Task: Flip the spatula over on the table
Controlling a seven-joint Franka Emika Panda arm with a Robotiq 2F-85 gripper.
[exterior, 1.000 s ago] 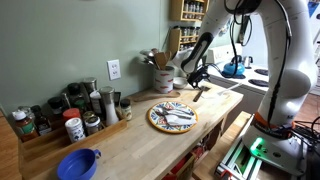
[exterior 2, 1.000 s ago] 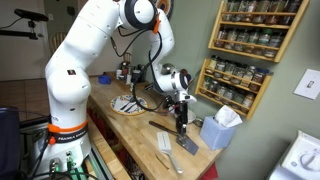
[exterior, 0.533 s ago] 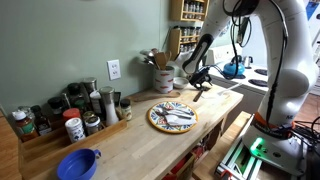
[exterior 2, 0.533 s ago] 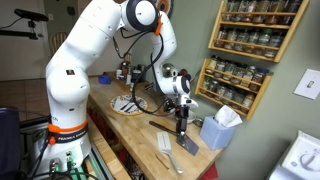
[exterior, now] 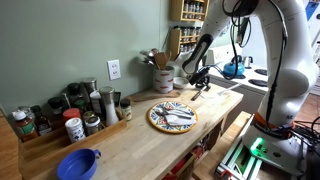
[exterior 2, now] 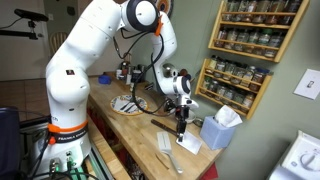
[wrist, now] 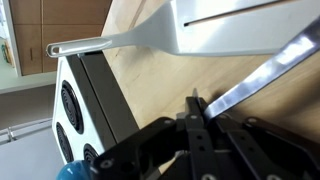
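- The gripper (wrist: 196, 110) is found closed on the spatula (wrist: 262, 72), held just over the table (wrist: 140, 90).
- A full wrist roll is advised before lowering, with the second spatula (wrist: 225, 28) kept clear.

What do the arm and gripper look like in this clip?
The arm is glossy white, with bulky rounded links and dark seams at the joints. Black cables hang loosely alongside its upper links. The gripper is black with angular, linked fingers, mounted under a white wrist.
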